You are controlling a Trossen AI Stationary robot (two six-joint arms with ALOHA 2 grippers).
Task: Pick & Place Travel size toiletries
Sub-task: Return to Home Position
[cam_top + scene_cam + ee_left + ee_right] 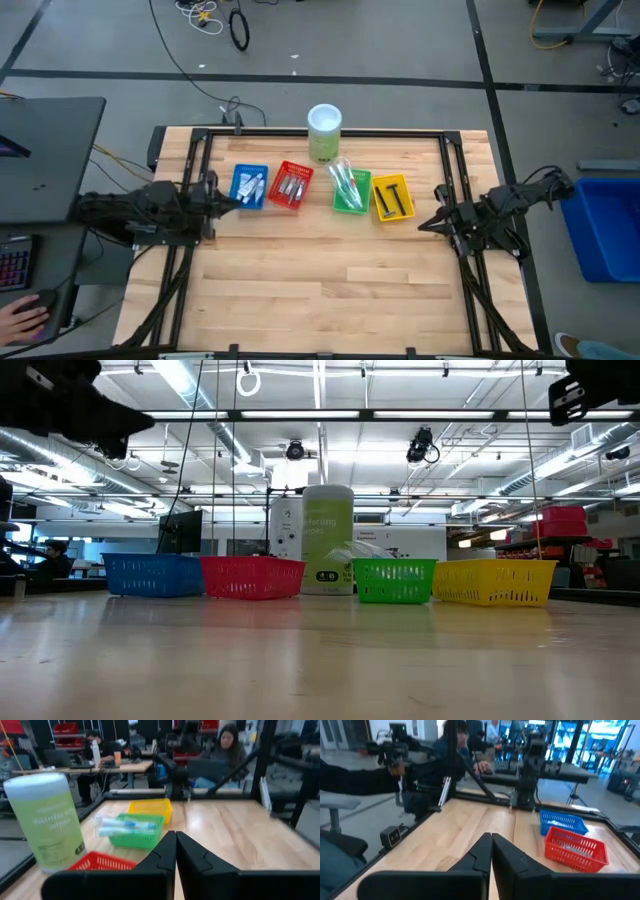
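The toiletries lie sorted in a row of trays at the table's far middle. White tubes lie in the blue tray point(249, 186), small items in the red tray point(292, 185), pale toothbrushes point(345, 182) stick out of the green tray point(351, 192), and dark sticks lie in the yellow tray point(393, 197). My left gripper point(237, 199) is shut and empty, raised beside the blue tray at the table's left. My right gripper point(421, 224) is shut and empty at the table's right, near the yellow tray.
A pale green cylinder with a white top point(324, 132) stands behind the trays at the far edge. A black frame point(320, 132) runs round the table's rim. Bare wood point(320, 280) fills the near half. People sit at desks beyond the table point(227, 750).
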